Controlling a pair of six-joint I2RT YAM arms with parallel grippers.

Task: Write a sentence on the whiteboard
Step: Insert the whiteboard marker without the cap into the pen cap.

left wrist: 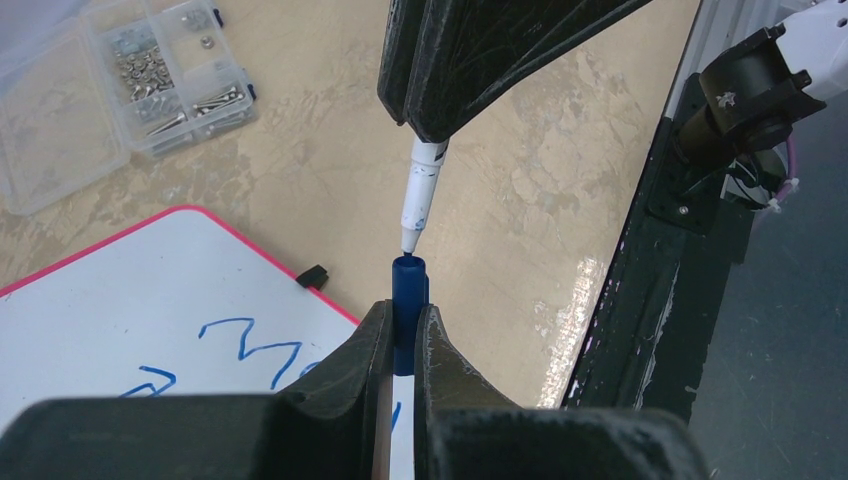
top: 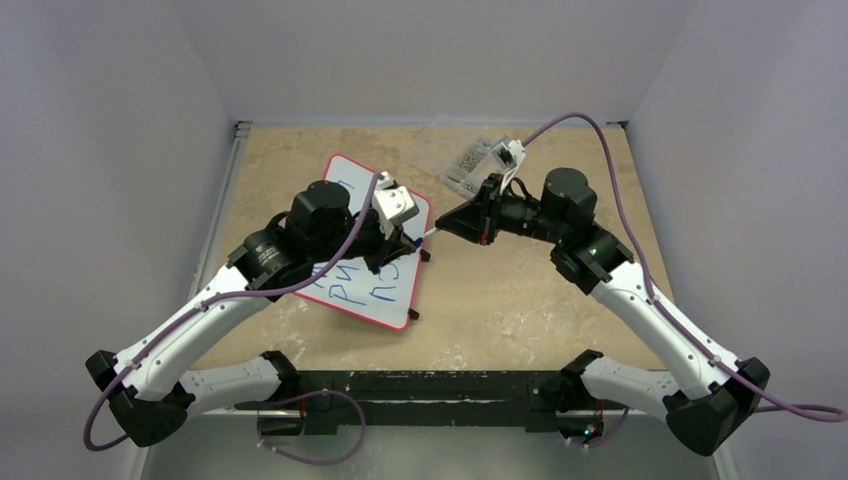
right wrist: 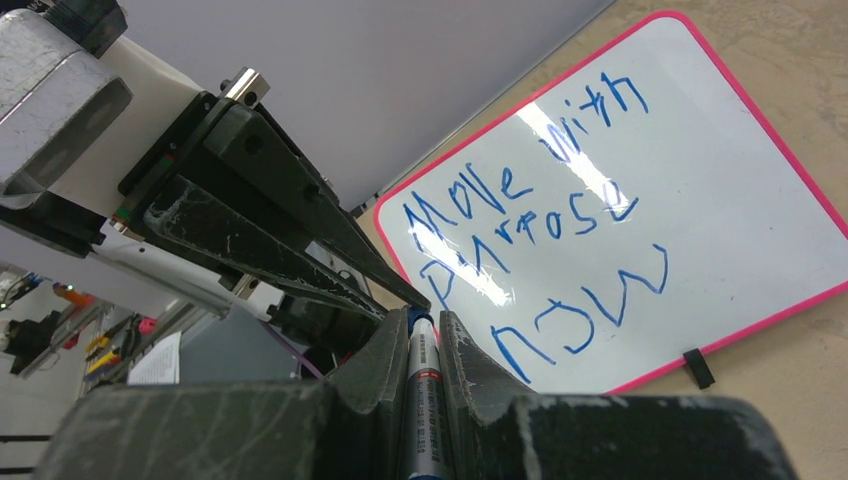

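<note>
Right wrist: whiteboard [right wrist: 730, 190] w/ blue sentence [right wrist: 530, 228]

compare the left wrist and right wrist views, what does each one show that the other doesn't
Only the left wrist view shows the clear box of screws and the bare tip of the marker lined up with the mouth of the blue cap clamped in the left gripper. Only the right wrist view shows the whole sentence, "Move with purpose now", in three lines. Both show the whiteboard with its red rim, the marker in the right gripper and the tan table.
</note>
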